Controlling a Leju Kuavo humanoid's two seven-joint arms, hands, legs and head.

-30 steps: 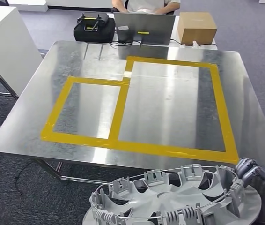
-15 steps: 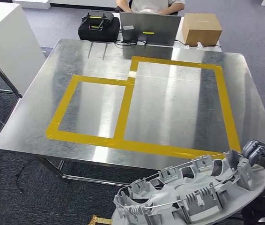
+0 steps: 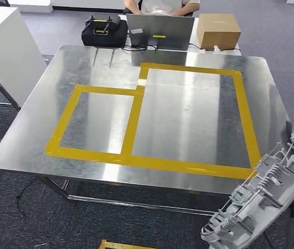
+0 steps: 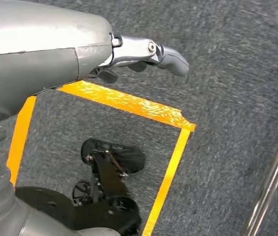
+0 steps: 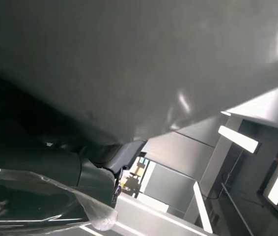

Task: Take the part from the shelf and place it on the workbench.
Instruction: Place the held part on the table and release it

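We see the part (image 3: 263, 192), a grey ribbed wheel cover, tilted steeply at the near right corner of the workbench (image 3: 31, 140), mostly off its edge. The right hand (image 5: 93, 172) is under the part; whether it grips it we cannot tell. The left hand (image 4: 137, 54) holds nothing, fingers apart, above the carpet (image 4: 241, 44) with yellow tape (image 4: 130, 103).

Left forearm shell: smooth silver-grey upper half, darker matte grey lower half, seam between. Wrist section: grey ribbed bellows cover. Left robot hand (image 4: 145, 54): polished metal link with a round pivot screw, ending in a darker grey rounded fingertip; dark fingers beneath. Right robot hand (image 5: 93, 172): dark grey casing, glossy, details indistinct.
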